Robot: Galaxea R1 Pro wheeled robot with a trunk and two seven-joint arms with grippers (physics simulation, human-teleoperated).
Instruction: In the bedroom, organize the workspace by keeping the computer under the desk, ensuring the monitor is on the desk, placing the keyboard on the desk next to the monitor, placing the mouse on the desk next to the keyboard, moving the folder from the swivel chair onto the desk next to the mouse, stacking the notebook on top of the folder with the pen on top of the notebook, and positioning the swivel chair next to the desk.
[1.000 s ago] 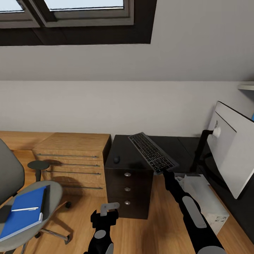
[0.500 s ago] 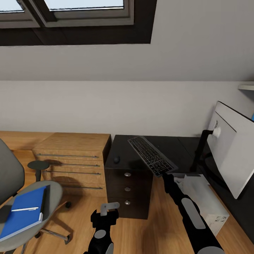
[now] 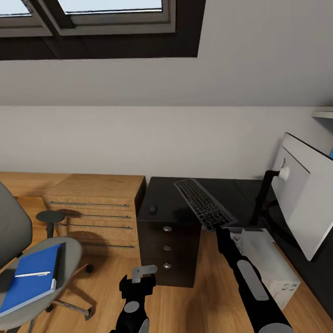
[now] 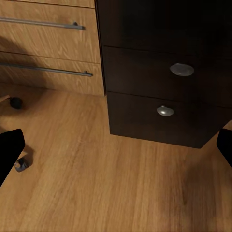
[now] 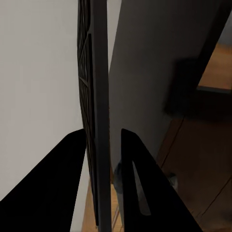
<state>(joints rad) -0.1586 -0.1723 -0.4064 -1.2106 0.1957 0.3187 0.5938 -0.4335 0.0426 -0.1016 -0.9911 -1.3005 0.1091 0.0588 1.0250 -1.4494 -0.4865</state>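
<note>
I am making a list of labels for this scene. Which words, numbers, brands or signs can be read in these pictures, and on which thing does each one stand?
No text can be read.
Keyboard, held by the right gripper: key legends too small to read.
Monitor: a small mark on its grey back, too blurred to read.
Computer: dark marks on its lower corner, too small to read.
Blue folder: no label shows.

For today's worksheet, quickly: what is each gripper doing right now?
Left gripper: jaws open, holding nothing.
Right gripper: jaws shut on the slim dark-keyed keyboard in a silver-grey frame.
</note>
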